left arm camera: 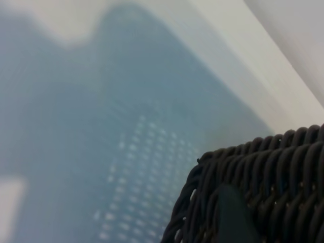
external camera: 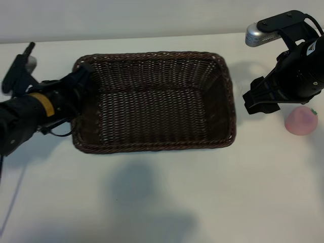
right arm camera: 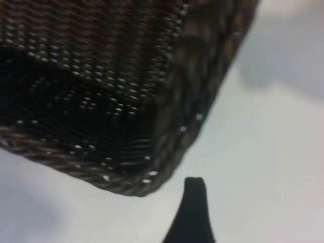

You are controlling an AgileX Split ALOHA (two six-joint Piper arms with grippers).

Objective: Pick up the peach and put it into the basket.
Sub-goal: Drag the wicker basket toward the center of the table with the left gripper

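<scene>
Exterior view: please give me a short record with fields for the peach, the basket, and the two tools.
peach: on the table, right of the basket, not inside it
basket: centre of table, nothing in it
left tool: at the basket's left rim
right tool: open, between the basket's right side and the peach, holding nothing
task step: peach not yet picked up

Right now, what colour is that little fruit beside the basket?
Pale pink, with a tiny green leaf; the peach shows best in the exterior view.
</scene>
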